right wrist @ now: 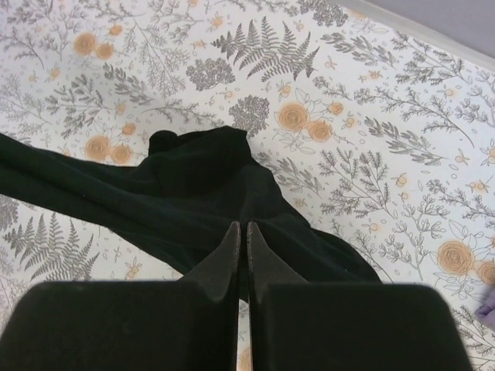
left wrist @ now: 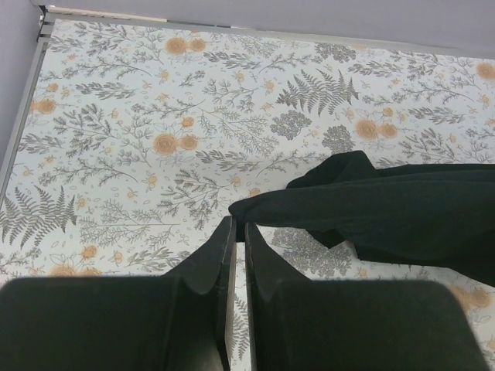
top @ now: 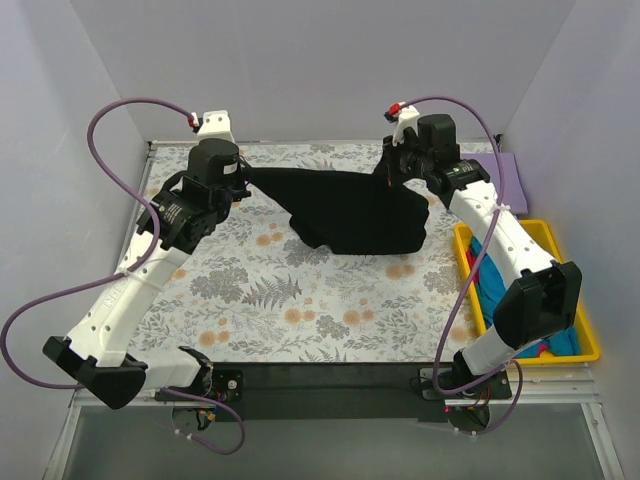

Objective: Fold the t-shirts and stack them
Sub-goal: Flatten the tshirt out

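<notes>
Ok, black t-shirt (top: 350,215) is upper centre in the top view, on the floral cloth (top: 300,300), strung btwn the two arms. On the left side, the left gripper (left wrist: 238,224) has its fingers pressed together w/ a narrow corner of the shirt nipped right at the tips. In the left wrist view that corner comes in from the right edge and ends at the finger ends, mid-frame. From above, that end is drawn out thin toward the upper left, and the bulk is bunched in a dark heap a bit right of centre.

Over on the other side, the right gripper (right wrist: 241,226) is also clamped tight, tips down in the black fabric, cloth caught btwn them. In the right wrist view the shirt crosses from the left edge to lower centre, w/ a rumpled lump just above the tips. So the shirt's top edge spans gripper to gripper, and the body sags onto the cloth.

Far right there's the yellow tray (top: 590,345) w/ a teal shirt (top: 490,285) in it, mostly behind the right arm. A lavender shirt (top: 512,172) lies upper right, past the tray.
</notes>
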